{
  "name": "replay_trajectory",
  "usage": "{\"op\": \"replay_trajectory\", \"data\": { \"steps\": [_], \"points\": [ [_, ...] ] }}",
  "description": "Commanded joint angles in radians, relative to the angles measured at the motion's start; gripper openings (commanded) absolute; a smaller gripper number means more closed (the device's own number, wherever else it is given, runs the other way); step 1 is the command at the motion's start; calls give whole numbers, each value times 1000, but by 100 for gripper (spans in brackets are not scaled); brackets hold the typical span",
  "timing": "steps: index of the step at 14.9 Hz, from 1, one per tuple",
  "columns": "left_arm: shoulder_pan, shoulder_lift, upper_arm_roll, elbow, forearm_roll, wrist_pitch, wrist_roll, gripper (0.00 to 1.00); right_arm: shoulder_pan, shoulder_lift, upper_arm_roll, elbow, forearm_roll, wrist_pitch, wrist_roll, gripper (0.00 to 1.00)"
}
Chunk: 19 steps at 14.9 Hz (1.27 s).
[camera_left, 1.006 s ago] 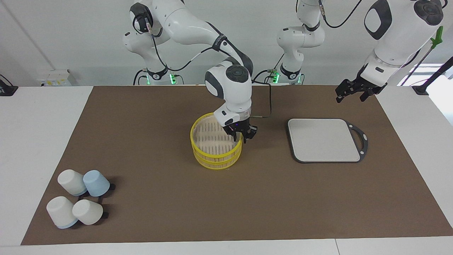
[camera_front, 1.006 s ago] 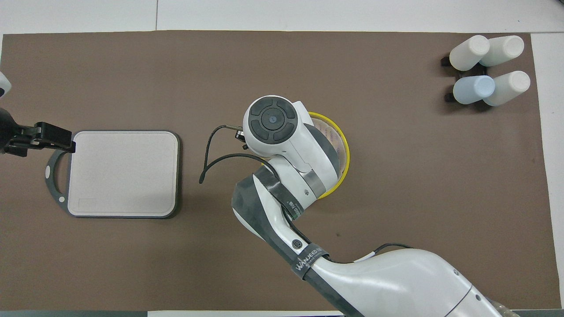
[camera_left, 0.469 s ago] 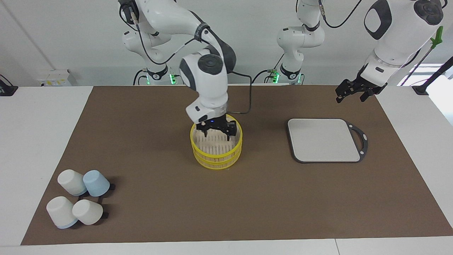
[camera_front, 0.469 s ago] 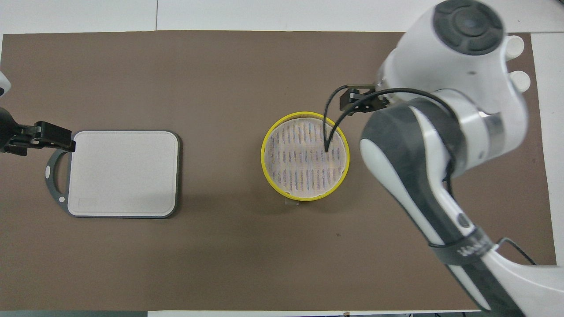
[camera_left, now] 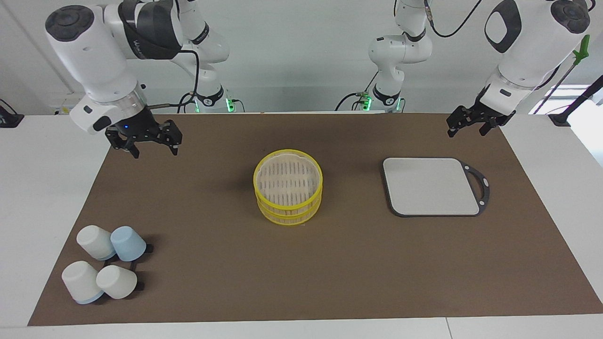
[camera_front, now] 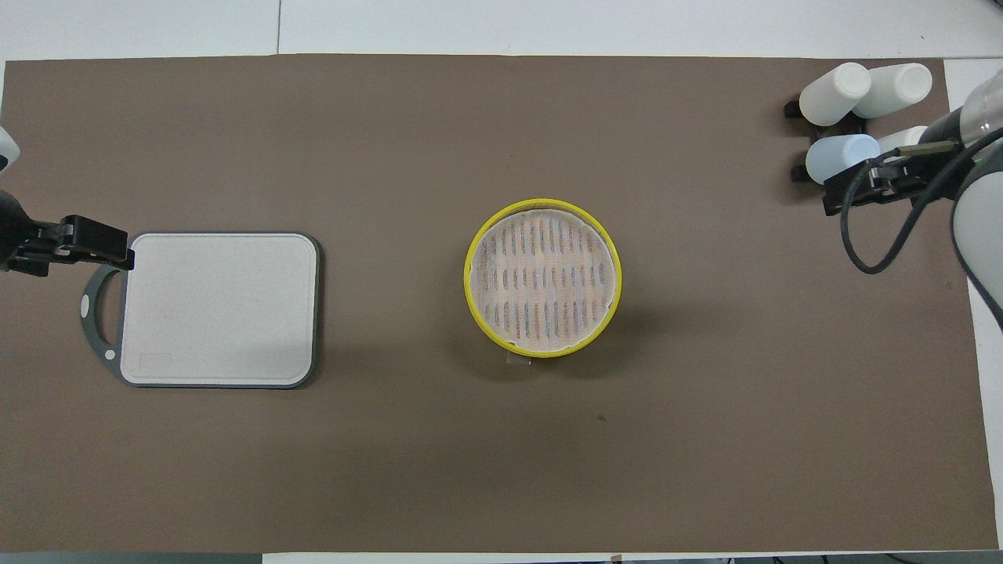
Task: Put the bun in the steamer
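Whereas the right claw (camera_left: 143, 136) was down at the steamer (camera_left: 287, 214) rim a second ago and already raised and off to one side half a second ago, it's now pulled right back and hangs over the edge of the brown mat (camera_left: 301, 282) at the right arm's end of the counter (camera_left: 47, 188). Fingers are spread wide, nothing between them.

Reads like a release-and-retreat, so the placing step should be done. Catch: I can't confirm it. No bun shows in either view. From overhead the steamer's top tier shows only the slatted floor with a pale liner over it, no lump on it. A cream bun on a cream liner could be hard to pick out, so I'd call it unverified, not failed. Nothing bun-like on the mat or on the grey cutting board (camera_left: 431, 186) either.

Steamer itself: round, two stacked tiers with bright yellow rims, upright, mid-mat, well apart from the board and from the four upturned cups (camera_left: 117, 281) at the right arm's end. It doesn't look shifted by the withdrawal.

Left claw (camera_left: 466, 132) waits raised over the mat corner just by the board's handle, fingers apart, empty.
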State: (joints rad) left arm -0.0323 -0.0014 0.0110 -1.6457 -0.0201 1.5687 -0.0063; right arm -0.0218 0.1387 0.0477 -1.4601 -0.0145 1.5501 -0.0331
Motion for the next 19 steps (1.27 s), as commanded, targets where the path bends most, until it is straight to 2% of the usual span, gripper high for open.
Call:
{"op": "replay_trajectory", "data": {
  "steps": [1, 3, 7, 19],
  "points": [
    [9, -14, -9, -23, 14, 24, 15, 100, -42, -88, 18, -115, 18, 5, -11, 100],
    [9, -12, -9, -23, 16, 37, 14, 100, -59, -123, 18, -178, 21, 37, -14, 100],
    [9, -12, -9, -23, 16, 39, 14, 100, -64, -110, 17, -155, 21, 82, -13, 100],
    [6, -12, -9, -28, 16, 40, 14, 100, -79, -116, 17, -171, 16, 81, -10, 100]
  ]
}}
